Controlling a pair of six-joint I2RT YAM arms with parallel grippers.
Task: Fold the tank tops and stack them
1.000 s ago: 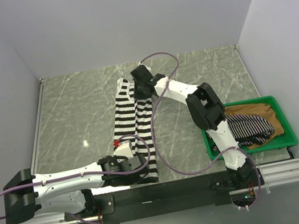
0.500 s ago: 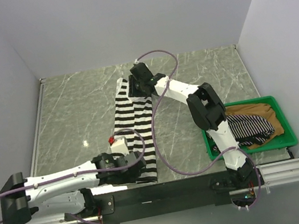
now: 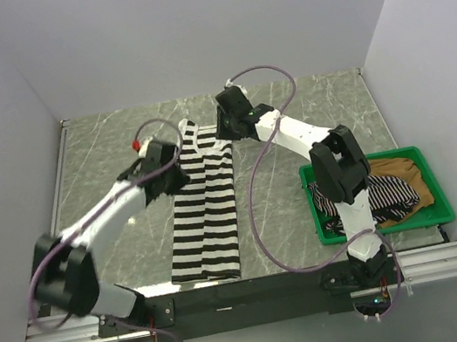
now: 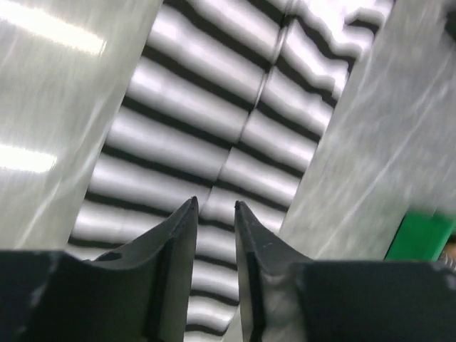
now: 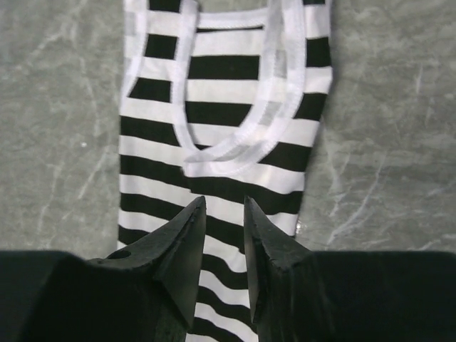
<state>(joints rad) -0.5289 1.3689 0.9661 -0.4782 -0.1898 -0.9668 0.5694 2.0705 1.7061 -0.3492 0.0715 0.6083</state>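
The striped tank top (image 3: 206, 219) is lying lengthwise from the table's (image 3: 102, 158) near edge, bare marble flanking both sides. The pinstriped top (image 3: 392, 193) and tan top (image 3: 406, 171) are sitting in the green tray (image 3: 415, 224). Farther back, the left gripper (image 4: 214, 206) and right gripper (image 5: 224, 203) are hovering above the striped one, jaws narrowly parted, empty.

Black two-fingered left claw (image 4: 214, 203) seen at bottom edge, fingers parted by narrow gap, nothing gripped between. Black-and-white wide-striped cloth tank top (image 4: 206, 107) laid flat below on grey marbled bench (image 4: 370, 128), lengthwise crease noted, picture blurred. Bare bench shown either side. Corner of green plastic tray (image 4: 429, 231) glimpsed at right edge.
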